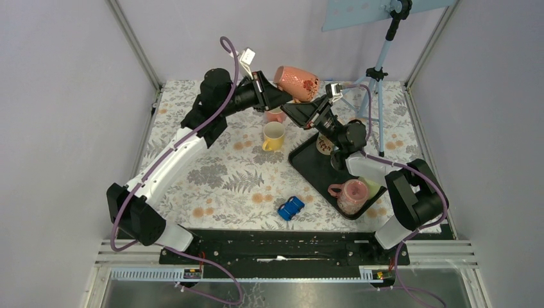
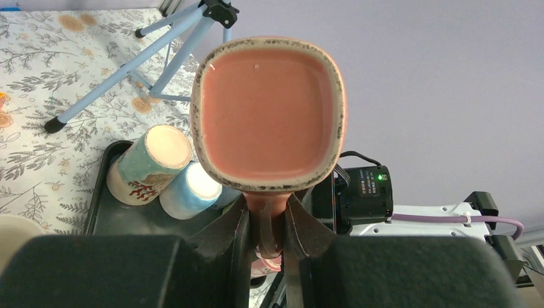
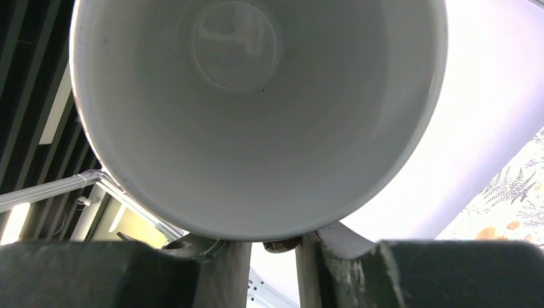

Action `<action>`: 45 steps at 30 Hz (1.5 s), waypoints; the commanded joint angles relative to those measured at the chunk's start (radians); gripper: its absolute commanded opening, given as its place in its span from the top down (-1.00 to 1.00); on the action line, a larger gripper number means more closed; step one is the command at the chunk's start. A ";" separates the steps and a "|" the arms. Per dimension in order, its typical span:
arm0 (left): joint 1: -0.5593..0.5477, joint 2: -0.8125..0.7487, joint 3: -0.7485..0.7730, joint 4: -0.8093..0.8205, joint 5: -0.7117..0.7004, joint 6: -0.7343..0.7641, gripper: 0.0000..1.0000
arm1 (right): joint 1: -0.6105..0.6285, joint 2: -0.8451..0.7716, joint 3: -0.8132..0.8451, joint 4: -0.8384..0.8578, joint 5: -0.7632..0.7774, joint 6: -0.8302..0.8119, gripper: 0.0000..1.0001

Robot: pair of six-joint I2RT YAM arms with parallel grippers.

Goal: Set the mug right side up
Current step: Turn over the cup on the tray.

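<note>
The flowered counter point(image 1: 218, 176) fills the middle of the top view, with the black tray point(image 1: 300, 162) on its right side. We see the left arm point(image 1: 179, 151) reaching in from the lower left and the right arm point(image 1: 369, 170) from the lower right. The two meet at the upper centre of the frame, where the mug point(image 1: 297, 82) hangs in the air well above the counter, resting on nothing. It lies on its side, its long axis running roughly left to right across that view. The left wrist view looks square onto its pink base point(image 2: 269, 112), and the right wrist view looks straight into its white inside point(image 3: 256, 115), so we take the base to face the left arm and the mouth the right. The coming move turns on that axis: we judge the mug needs about a quarter turn to bring the mouth up before it can be set down. The left fingers point(image 2: 238, 224) are clenched on the handle point(image 2: 266, 221), which hangs below the body at the bottom centre of their view, so that arm carries the mug. The right fingers point(image 3: 240, 256) stand just under the lowest part of the rim, at the bottom centre of their view. We cannot tell whether they pinch the rim or only sit beside it. Both sets of fingers are at the mug, one at each end.
</note>
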 commanded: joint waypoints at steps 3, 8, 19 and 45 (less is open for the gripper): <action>-0.010 -0.052 -0.029 0.051 0.034 0.034 1.00 | 0.007 -0.019 0.062 0.048 0.007 -0.020 0.92; 0.006 -0.067 -0.049 0.036 0.021 0.048 0.91 | 0.008 -0.059 0.048 -0.035 0.007 -0.084 1.00; 0.020 -0.105 -0.121 0.036 -0.038 0.083 0.09 | 0.014 -0.155 0.051 -0.284 0.017 -0.255 1.00; 0.029 -0.175 -0.222 -0.058 -0.218 0.192 -0.24 | 0.106 -0.247 0.237 -0.984 0.192 -0.764 1.00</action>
